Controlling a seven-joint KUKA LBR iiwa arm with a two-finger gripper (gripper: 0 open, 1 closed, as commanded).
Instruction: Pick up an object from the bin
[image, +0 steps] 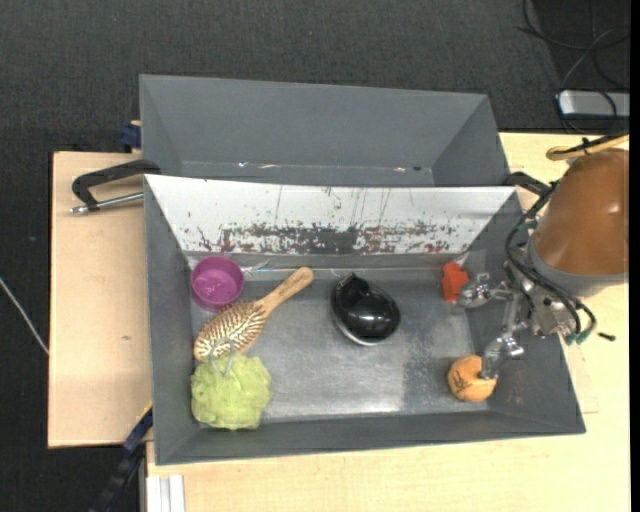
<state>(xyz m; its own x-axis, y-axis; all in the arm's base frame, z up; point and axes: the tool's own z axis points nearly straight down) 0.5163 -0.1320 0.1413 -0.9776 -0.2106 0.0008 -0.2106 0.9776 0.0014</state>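
Two by pincer (492, 322), red block (454, 280), tan ball (470, 380)

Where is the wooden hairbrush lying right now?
In the camera view the wooden hairbrush lies slanted on the left side of the bin, its head just above the green fluffy sponge and its handle beside the purple cup.

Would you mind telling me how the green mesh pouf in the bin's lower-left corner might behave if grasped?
The green pouf looks ruffled and airy, so it is probably light and squashy. Its loose folds may snag the hairbrush next to it.
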